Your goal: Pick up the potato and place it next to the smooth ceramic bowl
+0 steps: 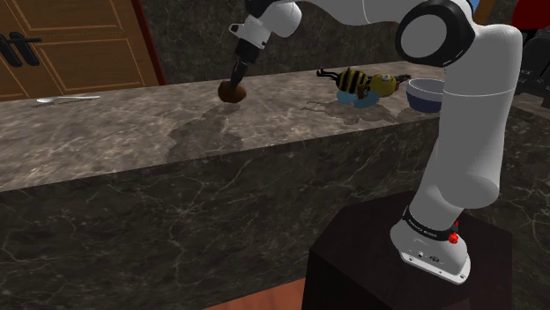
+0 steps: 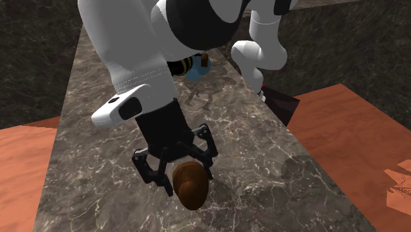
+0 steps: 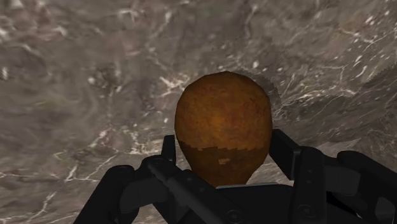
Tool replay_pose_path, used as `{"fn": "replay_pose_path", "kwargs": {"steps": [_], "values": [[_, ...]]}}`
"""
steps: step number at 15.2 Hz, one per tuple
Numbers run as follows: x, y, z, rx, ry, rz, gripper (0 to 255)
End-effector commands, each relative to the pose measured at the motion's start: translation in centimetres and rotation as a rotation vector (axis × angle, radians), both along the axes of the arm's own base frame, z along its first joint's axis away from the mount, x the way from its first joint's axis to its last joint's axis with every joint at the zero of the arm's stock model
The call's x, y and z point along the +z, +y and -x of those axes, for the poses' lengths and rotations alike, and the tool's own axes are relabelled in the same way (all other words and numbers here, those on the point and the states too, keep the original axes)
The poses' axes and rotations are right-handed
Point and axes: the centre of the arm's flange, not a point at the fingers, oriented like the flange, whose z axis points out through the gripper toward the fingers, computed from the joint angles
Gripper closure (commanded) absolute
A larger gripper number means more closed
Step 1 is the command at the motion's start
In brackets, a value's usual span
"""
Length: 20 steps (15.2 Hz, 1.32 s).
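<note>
In the shoulder view a brown panelled door [image 1: 70, 44] stands behind the long dark marble counter [image 1: 115, 141], and a pale spoon [image 1: 66, 99] lies on the counter's far edge below it. Further right the black gripper [image 1: 234, 85] points straight down at the brown potato [image 1: 233, 93], which sits at counter level. I cannot tell whether the potato rests on the stone or hangs just clear of it.

Right of that lies a yellow-and-black striped bee toy [image 1: 355, 80], on top of a blue thing I cannot name. Just beside the toy stands the blue-grey bowl [image 1: 426, 95], upright, with its pale inner wall showing. The potato is well apart from the bowl, with the toy between them. The white arm [image 1: 467, 114] rises from the dark stand [image 1: 353, 264] at the lower right.

The second exterior view looks down the counter from the potato's end. It adds reddish-brown floor [image 2: 342, 132] on both sides, and shows the fingers [image 2: 155, 173] standing on either side of the potato. The wrist view brings the potato's rough, rounded skin close. There the two fingers press against its sides, so the gripper is clasping it.
</note>
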Motion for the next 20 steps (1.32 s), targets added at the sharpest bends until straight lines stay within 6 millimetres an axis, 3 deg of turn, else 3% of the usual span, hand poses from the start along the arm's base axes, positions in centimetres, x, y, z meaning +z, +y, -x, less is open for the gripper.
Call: {"fn": "replay_pose_path", "kwargs": {"steps": [1,20], "values": [[0.9,0.0,0.1,0.000,0.000,0.000,255],[11.0,0.0,0.1,0.000,0.000,0.000,255]]}}
